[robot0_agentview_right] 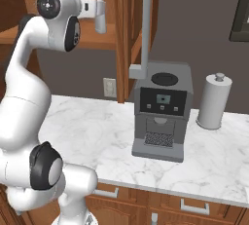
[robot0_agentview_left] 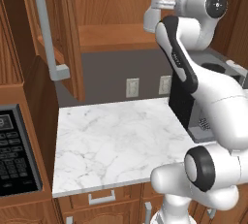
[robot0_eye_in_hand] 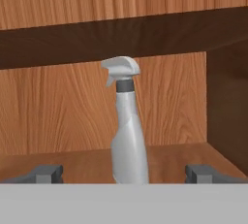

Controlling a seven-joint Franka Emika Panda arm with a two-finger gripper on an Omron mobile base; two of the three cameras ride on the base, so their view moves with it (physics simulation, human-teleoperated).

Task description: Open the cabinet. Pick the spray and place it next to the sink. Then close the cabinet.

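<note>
The cabinet (robot0_agentview_left: 109, 36) stands open, both doors swung out, the left door's grey bar handle (robot0_agentview_left: 48, 34) facing me. The spray (robot0_eye_in_hand: 129, 136), a pale bottle with a white trigger nozzle, stands upright on the cabinet's lower shelf (robot0_eye_in_hand: 72, 162). My gripper (robot0_eye_in_hand: 125, 174) is open, its two dark fingertips (robot0_eye_in_hand: 46, 173) spread wide to either side of the bottle's base and not touching it. In the base views the hand reaches up into the cabinet at the spray (robot0_agentview_left: 151, 20) (robot0_agentview_right: 100, 24). The sink is out of view.
A grey coffee machine (robot0_agentview_right: 163, 112) sits on the white marble counter (robot0_agentview_left: 111, 140) under the right cabinet door (robot0_agentview_right: 124, 34). A paper towel roll (robot0_agentview_right: 214, 100) stands at the right. A black microwave panel (robot0_agentview_left: 14, 150) is at the left. Drawers (robot0_agentview_left: 101, 198) run below the counter.
</note>
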